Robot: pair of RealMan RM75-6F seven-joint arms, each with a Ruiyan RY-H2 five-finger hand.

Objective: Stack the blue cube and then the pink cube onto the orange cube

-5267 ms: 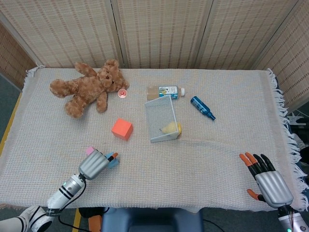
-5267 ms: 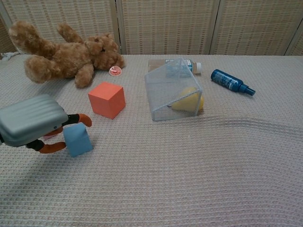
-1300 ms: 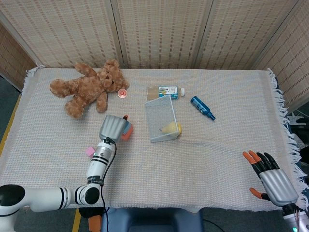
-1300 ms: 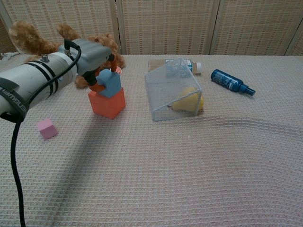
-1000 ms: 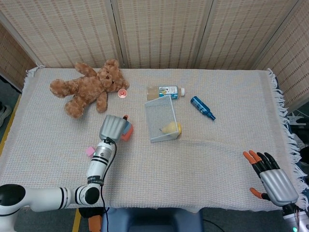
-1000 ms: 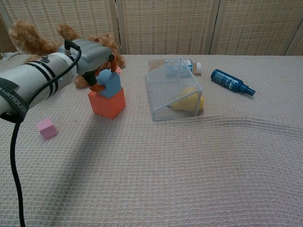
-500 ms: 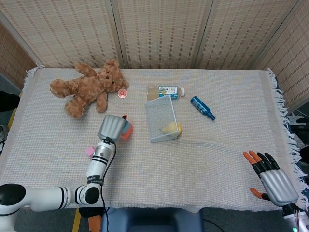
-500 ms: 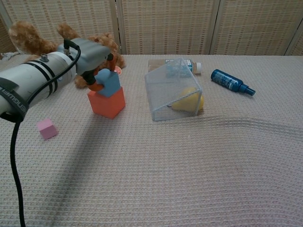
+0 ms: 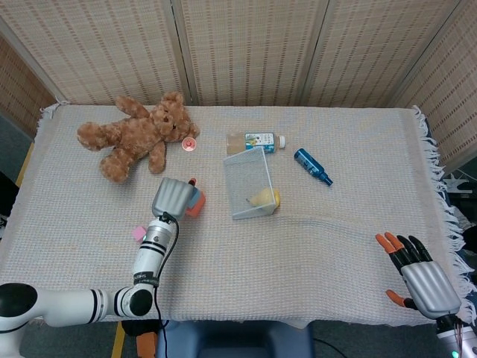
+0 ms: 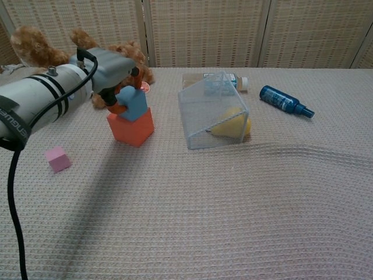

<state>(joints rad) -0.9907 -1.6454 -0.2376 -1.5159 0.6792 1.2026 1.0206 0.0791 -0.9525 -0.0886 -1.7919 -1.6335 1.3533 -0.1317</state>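
Now the small blue foam cube (image 10: 133, 102) sits tilted on the larger orange cube (image 10: 132, 126), pinched by the left hand (image 10: 111, 74). Small pink cube (image 10: 57, 158) lies nearer this hand (the open right hand (image 9: 421, 280) is far).

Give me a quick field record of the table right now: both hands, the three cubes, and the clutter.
left hand: holds the blue cube
blue cube: tilted, on top of the orange cube
orange cube: on the cloth, in front of the teddy bear
pink cube: alone on the cloth, untouched
right hand: open, at the near right corner
clutter: tipped mesh basket with a yellow item, two lying bottles behind it
stack status: blue not yet released, pink not yet stacked
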